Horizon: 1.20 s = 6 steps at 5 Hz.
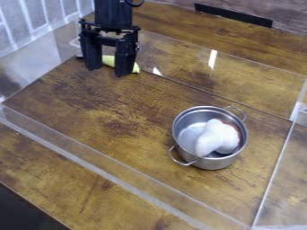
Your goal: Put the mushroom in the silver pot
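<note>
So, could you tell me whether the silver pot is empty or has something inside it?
Not empty. The silver pot stands upright, and a pale, rounded object fills most of its inside. Whether that is the mushroom, I cannot tell.

We see a dark wooden table (108,117) of long planks, fenced by clear acrylic walls (144,193) along its near and right edges. White vertical bars (36,18) stand past the far left corner, and a light glare (214,59) streaks the wood near the far edge
</note>
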{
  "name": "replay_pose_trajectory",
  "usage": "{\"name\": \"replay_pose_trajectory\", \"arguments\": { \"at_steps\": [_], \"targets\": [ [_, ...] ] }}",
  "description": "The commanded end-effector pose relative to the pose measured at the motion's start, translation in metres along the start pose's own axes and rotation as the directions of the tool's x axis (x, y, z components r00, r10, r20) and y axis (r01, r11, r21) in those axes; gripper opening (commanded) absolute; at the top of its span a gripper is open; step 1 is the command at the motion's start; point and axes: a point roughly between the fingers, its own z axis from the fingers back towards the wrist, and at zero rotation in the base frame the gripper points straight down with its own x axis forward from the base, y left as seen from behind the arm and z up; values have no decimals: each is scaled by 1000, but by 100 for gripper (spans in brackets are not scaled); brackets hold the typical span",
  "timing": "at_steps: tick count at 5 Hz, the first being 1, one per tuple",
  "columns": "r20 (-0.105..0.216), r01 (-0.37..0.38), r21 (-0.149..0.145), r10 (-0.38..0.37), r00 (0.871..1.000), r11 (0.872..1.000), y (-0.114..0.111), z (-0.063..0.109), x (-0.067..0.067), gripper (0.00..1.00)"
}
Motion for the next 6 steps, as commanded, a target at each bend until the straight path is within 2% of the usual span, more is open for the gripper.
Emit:
{"name": "replay_pose_trajectory", "arguments": {
  "at_steps": [1,2,4,6],
  "targets": [
    [89,25,20,-27,996,999,-16,28,-6,100],
    [95,32,22,-34,995,999,-21,28,-1,100],
    [107,26,35,-29,994,999,-11,24,13,100],
    [121,35,48,-41,992,998,0,24,10,100]
  ]
}}
